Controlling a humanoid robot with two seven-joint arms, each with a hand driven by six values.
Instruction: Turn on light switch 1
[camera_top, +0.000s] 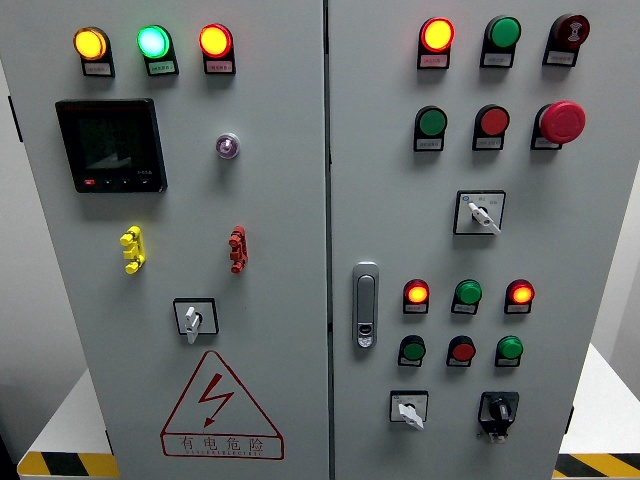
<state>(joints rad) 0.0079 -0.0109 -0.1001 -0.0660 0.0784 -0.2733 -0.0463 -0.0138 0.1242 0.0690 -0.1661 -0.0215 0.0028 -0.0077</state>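
Observation:
A grey electrical cabinet with two doors fills the head view. The left door (270, 200) carries one white rotary switch (193, 320), its knob pointing down. On the right door (590, 250) are a rotary switch (483, 214) at mid height, another rotary switch (409, 410) at the bottom, and a black key switch (497, 412) beside it. The small labels are too small to read, so I cannot tell which one is switch 1. Neither of my hands shows in the view.
Lit lamps: yellow (90, 44), green (153, 41) and red (215, 41) at top left, red (436, 35) at top right, and two red lower on the right door. Also a black display (110, 145), a red emergency stop (561, 121), a door handle (365, 305), a warning triangle (220, 405) and several push buttons.

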